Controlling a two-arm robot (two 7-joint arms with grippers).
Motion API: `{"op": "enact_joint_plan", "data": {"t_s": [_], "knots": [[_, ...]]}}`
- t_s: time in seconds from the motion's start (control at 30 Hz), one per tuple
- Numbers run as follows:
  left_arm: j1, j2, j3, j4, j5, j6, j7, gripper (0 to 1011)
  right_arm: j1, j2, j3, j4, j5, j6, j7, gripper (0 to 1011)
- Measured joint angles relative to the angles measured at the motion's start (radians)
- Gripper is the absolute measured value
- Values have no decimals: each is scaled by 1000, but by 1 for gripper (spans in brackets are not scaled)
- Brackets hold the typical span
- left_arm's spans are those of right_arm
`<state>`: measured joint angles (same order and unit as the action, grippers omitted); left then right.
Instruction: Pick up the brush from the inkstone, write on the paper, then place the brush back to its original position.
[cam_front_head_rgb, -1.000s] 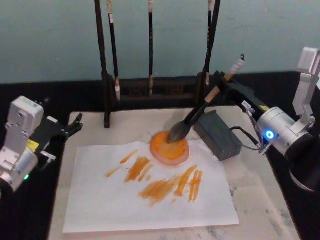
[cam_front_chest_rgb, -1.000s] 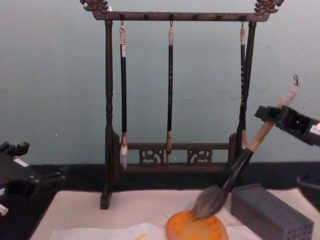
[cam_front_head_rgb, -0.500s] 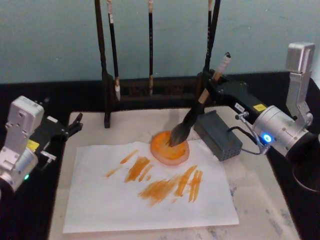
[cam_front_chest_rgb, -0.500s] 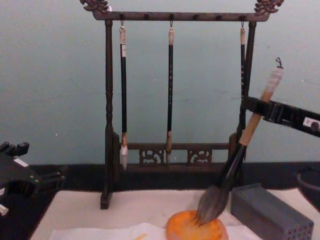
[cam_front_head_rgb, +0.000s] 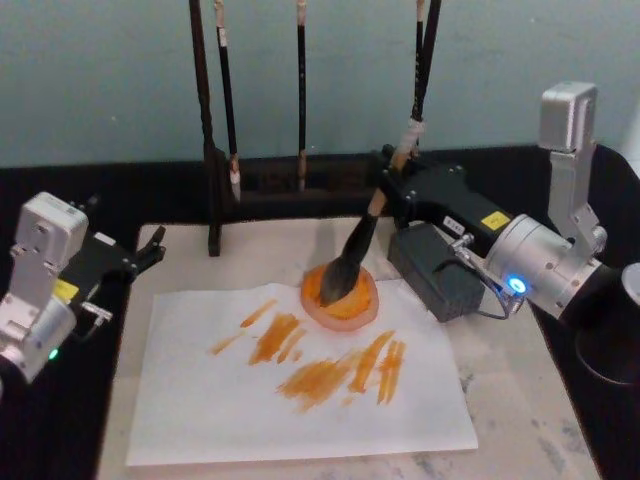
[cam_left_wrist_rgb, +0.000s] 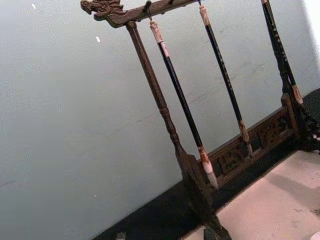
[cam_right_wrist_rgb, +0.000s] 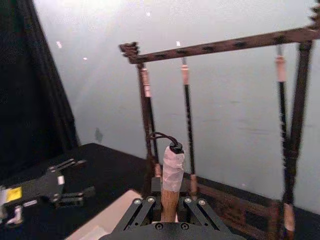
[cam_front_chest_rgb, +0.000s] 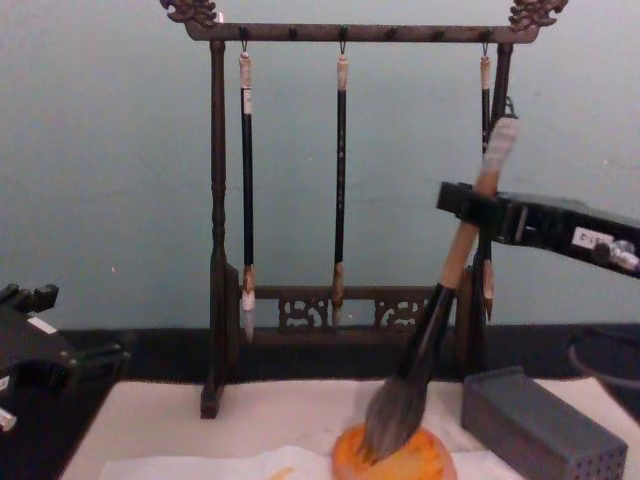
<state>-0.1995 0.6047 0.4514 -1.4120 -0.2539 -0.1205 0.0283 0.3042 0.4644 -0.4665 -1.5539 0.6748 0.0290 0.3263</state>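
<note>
Currently the inkstone (cam_front_head_rgb: 366, 306) sits on the paper's (cam_front_head_rgb: 250, 400) 1 o'clock corner. We note one thing in it: the grey bristle head of the brush (cam_front_head_rgb: 362, 236), tip down on the glossy orange surface. In the chest view the shaft leans, with the handle end tipped toward 1 o'clock. The right gripper (cam_front_head_rgb: 385, 190) is clamped on the light wooden handle, below the white-wrapped end, at about 1 o'clock from the dish. Orange strokes (cam_front_head_rgb: 320, 375) cover the sheet's middle, at 6 to 7 o'clock of the dish. A grey block (cam_front_head_rgb: 440, 275) lies just beside the dish at 3 o'clock. The rack (cam_front_head_rgb: 210, 150) with three thin brushes (cam_front_head_rgb: 300, 100) stands at 12 o'clock. The left gripper (cam_front_head_rgb: 150, 250) is parked at the paper's 9 o'clock, fingers spread, holding nothing.

Against half a second ago: the brush stands steeper, and its handle and the right gripper have shifted toward 9 o'clock. The bristles rest nearer the dish's 9 o'clock side. Left gripper, paper and block are unchanged.
</note>
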Motion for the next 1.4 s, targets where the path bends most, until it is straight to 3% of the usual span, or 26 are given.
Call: {"op": "enact_joint_plan", "data": {"t_s": [0.6, 1.13, 1.4], "knots": [[0, 0, 0, 0, 0, 0, 0, 1001, -36, -5, -44, -86, -104, 10, 66, 161], [0, 0, 0, 0, 0, 0, 0, 1001, -29, -41, -76, -57, -186, 18, 114, 161], [0, 0, 0, 0, 0, 0, 0, 1001, -32, -54, -75, -46, -204, 19, 131, 161]]}}
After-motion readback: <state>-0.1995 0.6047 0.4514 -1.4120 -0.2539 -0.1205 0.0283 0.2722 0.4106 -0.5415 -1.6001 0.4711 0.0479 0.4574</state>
